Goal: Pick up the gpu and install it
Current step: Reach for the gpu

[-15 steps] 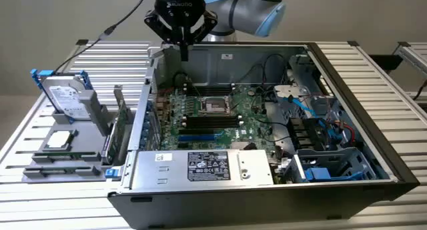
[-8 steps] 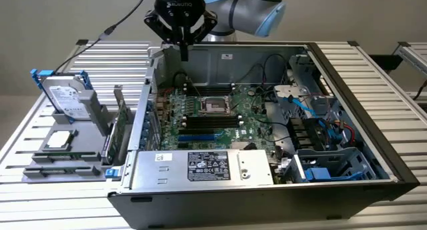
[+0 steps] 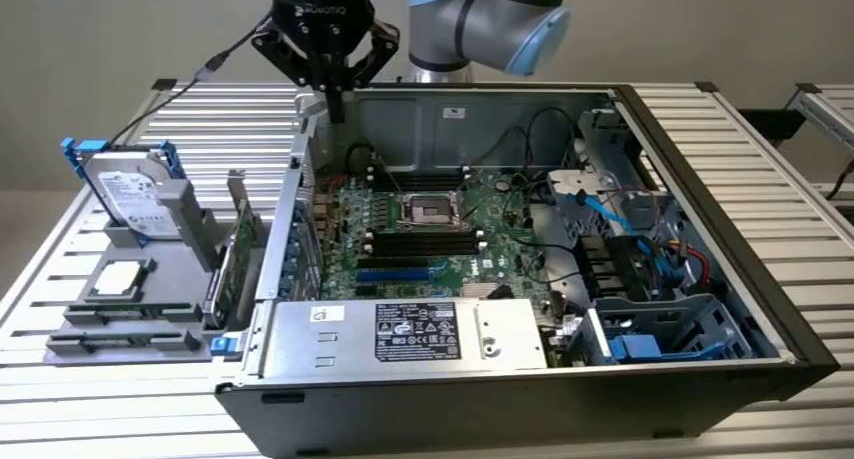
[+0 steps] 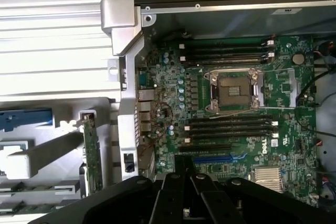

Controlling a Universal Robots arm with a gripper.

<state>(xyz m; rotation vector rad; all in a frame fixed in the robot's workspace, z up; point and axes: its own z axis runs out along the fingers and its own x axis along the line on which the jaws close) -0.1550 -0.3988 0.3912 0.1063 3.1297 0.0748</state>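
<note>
Fingers (image 4: 172,196) of the gripper (image 3: 335,95) pressed together, grasping nothing, hanging above the rear corner of the case (image 3: 441,114), over the motherboard (image 4: 168,129) edge. Well apart from the fingertips, lower and outside the case wall, toward the exterior view's left: the gpu (image 3: 242,261), standing on its edge in a grey holder (image 3: 160,309), silver bracket (image 3: 238,193) rising at one end, not yet touched. Probably light and stiff, but fragile: thin board, exposed parts, contacts along one edge. Best taken by the top edge near the bracket, across the thickness, with gentle squeeze, never on the contacts. Likely a bit slippery on the smooth faces, so better to keep upright and not to twist.
</note>
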